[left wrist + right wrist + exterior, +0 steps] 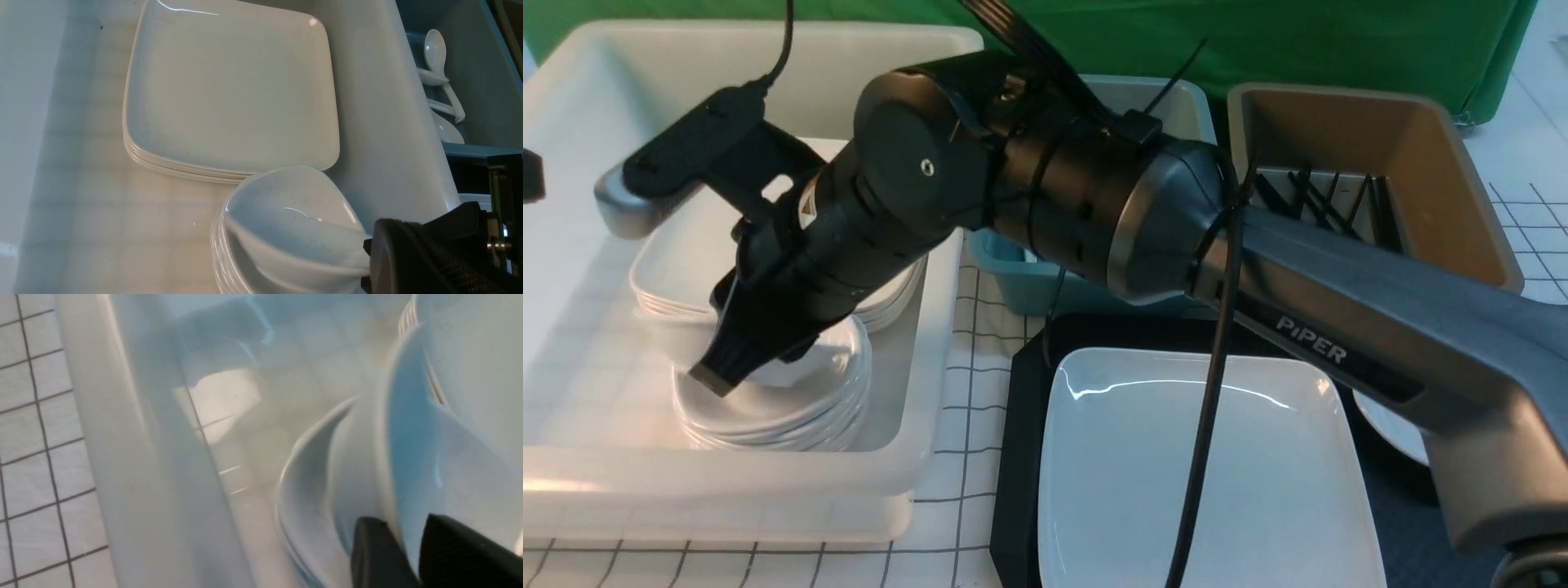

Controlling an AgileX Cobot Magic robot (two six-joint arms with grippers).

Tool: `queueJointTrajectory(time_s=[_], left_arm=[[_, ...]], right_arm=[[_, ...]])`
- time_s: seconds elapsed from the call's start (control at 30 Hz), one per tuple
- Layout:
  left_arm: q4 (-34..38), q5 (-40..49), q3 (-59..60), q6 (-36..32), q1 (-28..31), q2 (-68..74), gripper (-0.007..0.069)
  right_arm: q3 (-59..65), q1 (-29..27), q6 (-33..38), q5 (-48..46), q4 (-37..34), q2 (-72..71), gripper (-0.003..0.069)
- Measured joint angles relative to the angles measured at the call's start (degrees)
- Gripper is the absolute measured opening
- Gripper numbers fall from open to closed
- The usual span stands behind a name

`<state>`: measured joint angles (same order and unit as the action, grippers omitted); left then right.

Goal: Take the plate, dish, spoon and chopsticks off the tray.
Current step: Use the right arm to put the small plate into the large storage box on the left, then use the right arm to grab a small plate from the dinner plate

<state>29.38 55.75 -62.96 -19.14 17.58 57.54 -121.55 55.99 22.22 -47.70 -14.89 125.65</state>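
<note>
The plate [1274,490] is white, the tray [1021,425] black, beside a white tub [768,490], blue tub [1021,286] and brown tub [1445,163].

Tubs x3 (1 white tub [768,33], 1 blue tub [1013,282], 1 brown tub [1445,171]), black tray [1021,408] x1, lg sq plate [1282,490] on tray x1, stacked sq plates [229,90] in white tub approx 4, stacked small dishes [286,204] approx 5, spoons [435,49] approx 3, chopsticks [1307,196] several, qty unclear

The right arm [1339,327] hides parts of the tray [1021,425] and blue tub [1013,286]. The plate [1127,474] runs off the bottom edge. Right wrist view blurred: the jaws' hold on the dish [408,457] is unclear.
</note>
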Motion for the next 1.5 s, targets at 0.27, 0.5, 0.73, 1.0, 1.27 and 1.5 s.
queueJointTrajectory(time_s=[0.27,0.5,0.73,1.0,1.27,1.5], left_arm=[[0.34,0.21,0.00,-0.39,0.00,0.00,-0.0003],[5.89,3.04,0.00,-5.14,-2.03,0.00,-0.0003],[5.69,4.24,0.00,-6.65,-17.88,0.00,-0.0003],[2.26,2.51,0.00,-0.55,-44.84,6.16,-0.0003],[-1.03,-4.85,0.00,0.02,-59.81,18.52,-0.0003],[-1.51,-10.62,0.00,0.02,-62.92,27.55,-0.0003]], right_arm=[[-0.35,0.38,-1.31,-6.80,0.37,-1.42,0.0498],[-2.65,-1.78,-9.10,-20.32,16.52,-10.23,0.0270],[7.61,-13.69,-14.34,-21.06,24.49,-22.37,0.0022],[40.13,-33.88,-15.18,-21.35,24.37,-39.26,0.0028],[61.88,-45.72,-13.84,-9.68,20.69,-41.81,0.0274],[68.80,-45.73,-8.11,-0.23,19.86,-38.50,0.0485]])
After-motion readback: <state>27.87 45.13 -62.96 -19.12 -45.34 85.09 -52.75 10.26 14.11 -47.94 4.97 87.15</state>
